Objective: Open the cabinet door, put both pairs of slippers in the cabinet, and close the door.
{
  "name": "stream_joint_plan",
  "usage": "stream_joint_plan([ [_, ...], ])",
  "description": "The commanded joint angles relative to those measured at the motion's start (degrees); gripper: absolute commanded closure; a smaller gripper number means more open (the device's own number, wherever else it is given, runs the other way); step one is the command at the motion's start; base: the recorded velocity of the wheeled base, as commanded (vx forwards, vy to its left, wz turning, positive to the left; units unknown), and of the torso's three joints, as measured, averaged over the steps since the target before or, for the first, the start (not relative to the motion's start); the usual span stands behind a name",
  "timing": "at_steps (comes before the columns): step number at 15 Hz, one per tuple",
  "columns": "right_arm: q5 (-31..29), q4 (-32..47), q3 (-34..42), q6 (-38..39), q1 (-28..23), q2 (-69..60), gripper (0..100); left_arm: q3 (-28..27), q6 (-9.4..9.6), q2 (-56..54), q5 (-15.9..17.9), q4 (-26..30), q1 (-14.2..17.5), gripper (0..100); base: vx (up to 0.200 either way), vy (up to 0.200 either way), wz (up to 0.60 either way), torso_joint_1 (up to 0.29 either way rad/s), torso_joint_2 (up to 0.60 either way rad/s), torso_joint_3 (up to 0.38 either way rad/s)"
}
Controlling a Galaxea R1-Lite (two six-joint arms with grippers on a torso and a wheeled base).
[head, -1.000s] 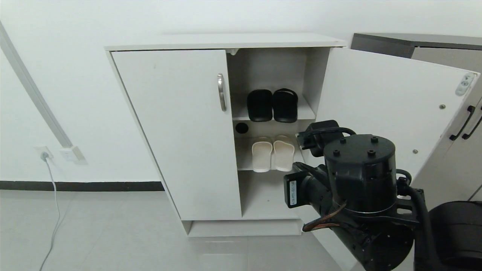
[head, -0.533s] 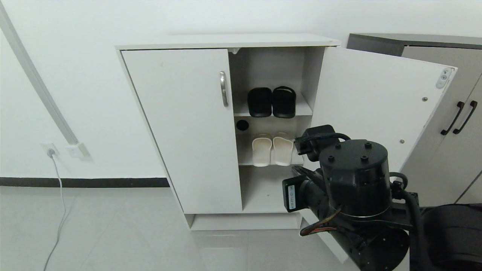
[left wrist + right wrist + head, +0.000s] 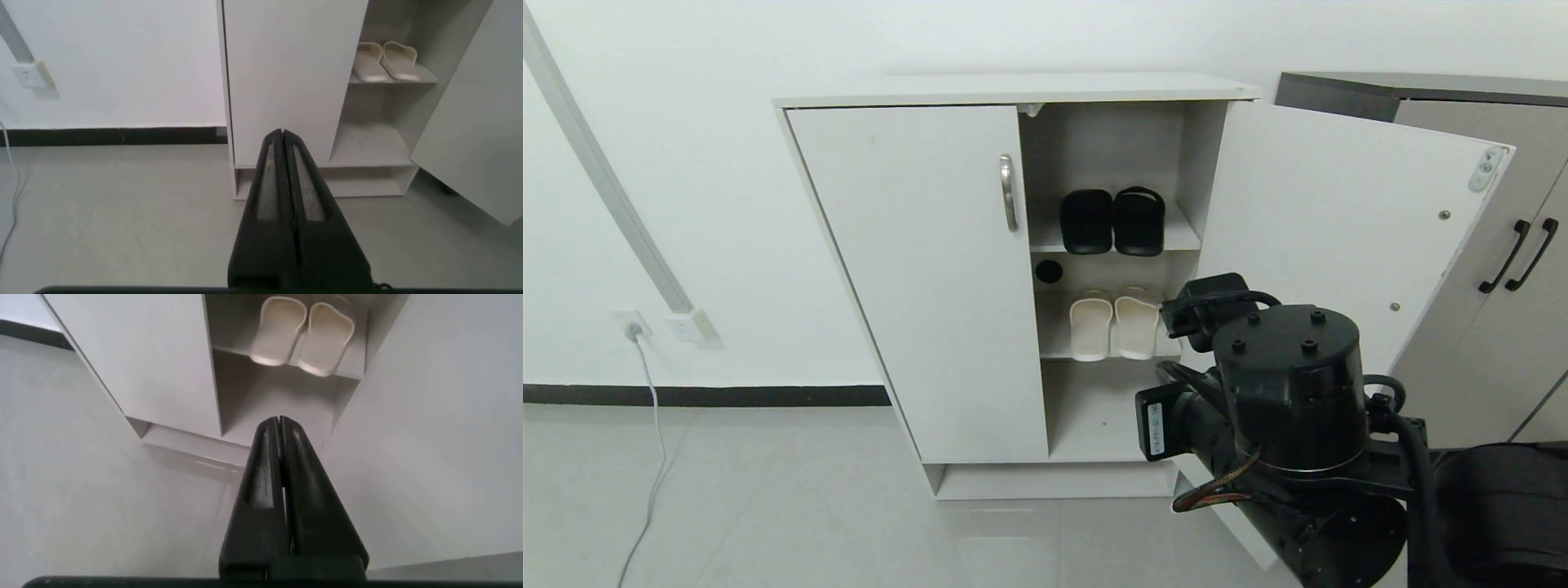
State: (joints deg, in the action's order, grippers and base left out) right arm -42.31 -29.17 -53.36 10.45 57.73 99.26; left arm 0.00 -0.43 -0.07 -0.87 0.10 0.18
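The right gripper (image 3: 280,423) has its fingers pressed together on nothing, pointing toward the cabinet's (image 3: 1013,86) lower shelves near the open right door (image 3: 1339,220). The left gripper (image 3: 282,139) is likewise closed and empty, facing the cabinet's base. Inside, the white slippers (image 3: 1115,327) sit on the lower shelf (image 3: 1052,343) and the black slippers (image 3: 1113,222) on the upper shelf (image 3: 1045,241). The left door (image 3: 915,269) is shut.

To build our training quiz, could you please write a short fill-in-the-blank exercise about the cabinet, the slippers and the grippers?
1. The black slippers sit on the shelf ____ the white slippers.
2. The right door of the cabinet stands ____.
3. The left gripper and right gripper are both ____, holding nothing.
Missing words: above; open; shut.
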Motion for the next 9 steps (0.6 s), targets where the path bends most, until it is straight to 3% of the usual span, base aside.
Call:
stream_joint_plan([
  [1,0.0,0.0,-0.1,-0.1,0.0,0.1,100,0.0,-0.01,0.1,0.0,0.0,0.0,100,0.000,0.000,0.00,0.000,0.00,0.000],
  [5,0.0,0.0,-0.1,-0.1,0.0,0.1,100,0.0,-0.01,0.1,0.0,0.0,0.0,100,0.000,0.000,0.00,0.004,-0.15,-0.243],
  [9,0.0,0.1,0.0,-0.2,-0.1,0.1,100,0.0,-0.01,0.1,0.0,0.0,0.0,100,0.000,0.000,0.00,0.033,-0.50,-0.377],
])
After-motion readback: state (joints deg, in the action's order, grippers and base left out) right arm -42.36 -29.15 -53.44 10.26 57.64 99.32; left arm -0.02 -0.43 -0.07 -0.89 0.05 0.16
